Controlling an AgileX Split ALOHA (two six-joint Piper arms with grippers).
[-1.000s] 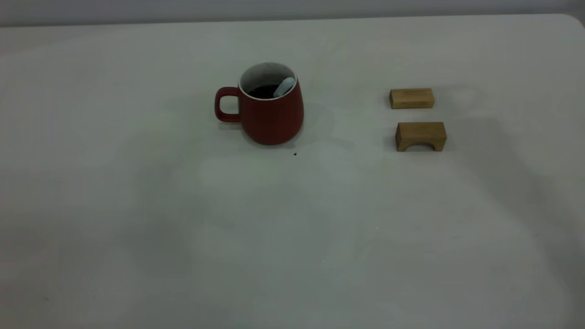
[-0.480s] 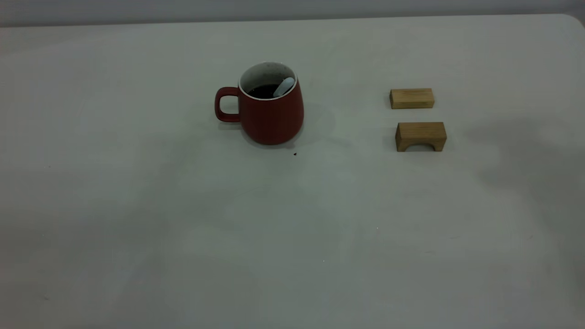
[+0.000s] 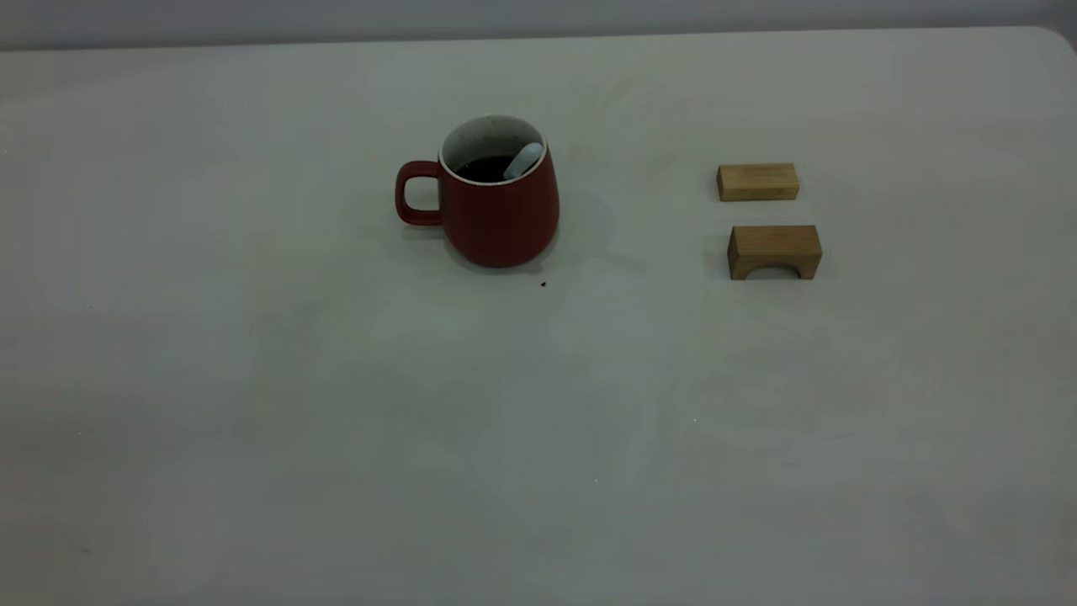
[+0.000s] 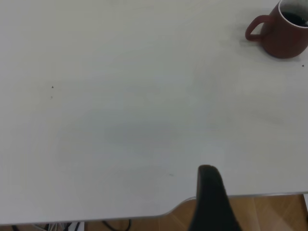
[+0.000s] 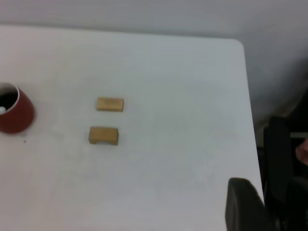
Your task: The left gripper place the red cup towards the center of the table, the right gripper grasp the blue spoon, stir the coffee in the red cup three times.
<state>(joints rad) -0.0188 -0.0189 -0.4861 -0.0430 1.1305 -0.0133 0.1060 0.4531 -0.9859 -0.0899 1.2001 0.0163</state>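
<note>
The red cup [image 3: 501, 210] stands upright left of the table's [image 3: 538, 438] middle, its handle to the left. Dark coffee [image 3: 481, 169] fills it partway. The blue spoon [image 3: 523, 159] leans inside against the right rim, with only its pale handle end showing. Neither gripper appears in the exterior view. The left wrist view shows a dark part of my left gripper [image 4: 210, 195] over the table's near edge, far from the cup [image 4: 284, 33]. In the right wrist view, my right gripper [image 5: 243, 204] is off by the table's side edge, far from the cup [image 5: 14, 115].
Two tan wooden blocks lie right of the cup, a flat one [image 3: 757, 181] and an arched one [image 3: 774, 251] nearer the front. A tiny dark speck [image 3: 543, 284] marks the table by the cup's base. Dark equipment [image 5: 284, 168] stands beyond the table's side edge.
A faint shadow on the table's right side has slid off to the right and gone. Cup, spoon and blocks have not moved.
</note>
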